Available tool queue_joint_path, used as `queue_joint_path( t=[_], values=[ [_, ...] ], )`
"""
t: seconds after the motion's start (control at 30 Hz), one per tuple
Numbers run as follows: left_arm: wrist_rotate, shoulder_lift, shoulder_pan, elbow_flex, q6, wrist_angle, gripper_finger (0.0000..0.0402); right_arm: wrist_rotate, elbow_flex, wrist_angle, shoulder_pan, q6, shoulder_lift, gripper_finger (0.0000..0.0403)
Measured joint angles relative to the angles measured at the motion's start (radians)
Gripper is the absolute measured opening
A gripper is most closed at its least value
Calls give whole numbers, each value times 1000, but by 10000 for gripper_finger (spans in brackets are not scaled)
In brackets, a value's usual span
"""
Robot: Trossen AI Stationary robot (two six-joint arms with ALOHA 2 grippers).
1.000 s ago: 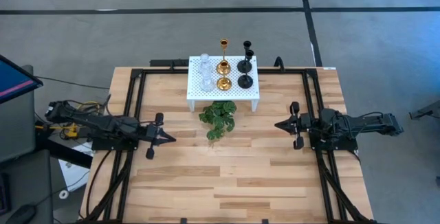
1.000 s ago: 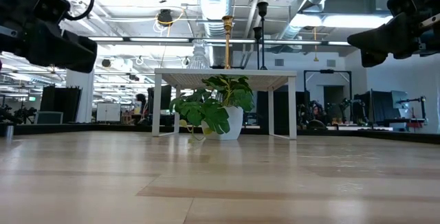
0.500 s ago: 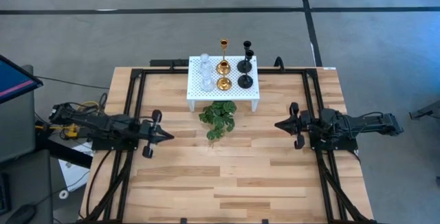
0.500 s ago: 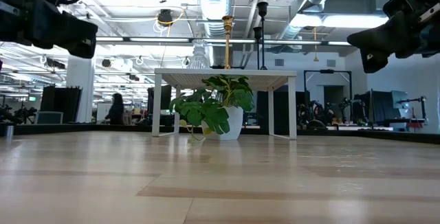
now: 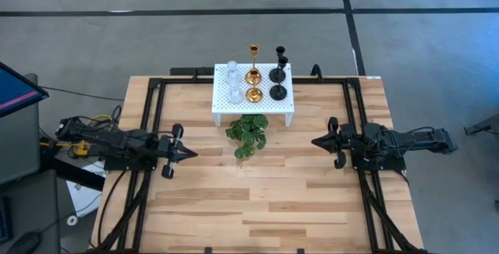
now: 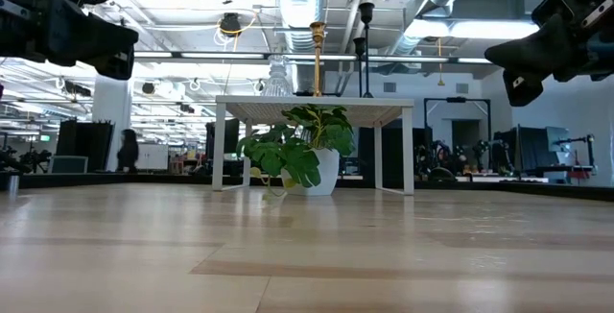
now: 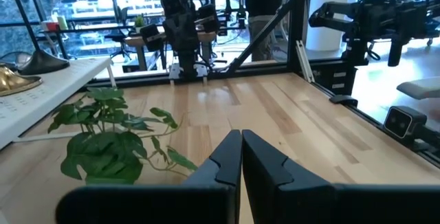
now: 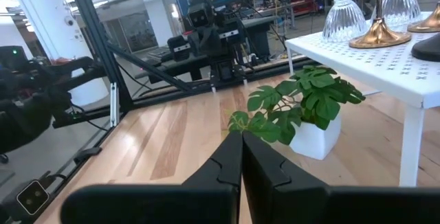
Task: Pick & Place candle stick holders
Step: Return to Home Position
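Six candle stick holders stand by their round bases on the white perforated stand (image 5: 224, 106) at the table's far middle: two clear glass (image 5: 231, 72) (image 5: 234, 93), a tall gold (image 5: 253, 73), a squat gold (image 5: 254, 95), and two black (image 5: 278, 73) (image 5: 278, 92). My left gripper (image 5: 193, 154) is shut and empty, left of the plant, above the table. My right gripper (image 5: 314, 141) is shut and empty, right of the plant. Their fingers show closed in the left wrist view (image 7: 241, 133) and the right wrist view (image 8: 241, 133).
A green leafy plant (image 5: 248, 133) in a white pot (image 6: 321, 172) stands just in front of the stand, between the two grippers. Black frame rails (image 5: 148, 121) (image 5: 352, 114) run along both table sides. Bare wood lies on the near half. A person (image 6: 127, 150) shows far behind.
My left gripper has risen a little, staying shut. In the room behind, a person has walked leftward.
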Motion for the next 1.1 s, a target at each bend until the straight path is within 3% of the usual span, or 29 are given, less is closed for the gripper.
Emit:
queue_joint_path(
  t=[0.7, 0.83, 1.1],
  values=[
    [1, 0, 0, 0, -39, 5, 12, -1, 0, 0, 0, 0, 0, 0],
    [7, 0, 0, 0, -118, -87, 12, -1, 0, 0, 0, 0, 0, 0],
    [141, 1, 0, 1, -158, -97, 12, -1, 0, -1, 0, 0, 0, 0]
  ],
)
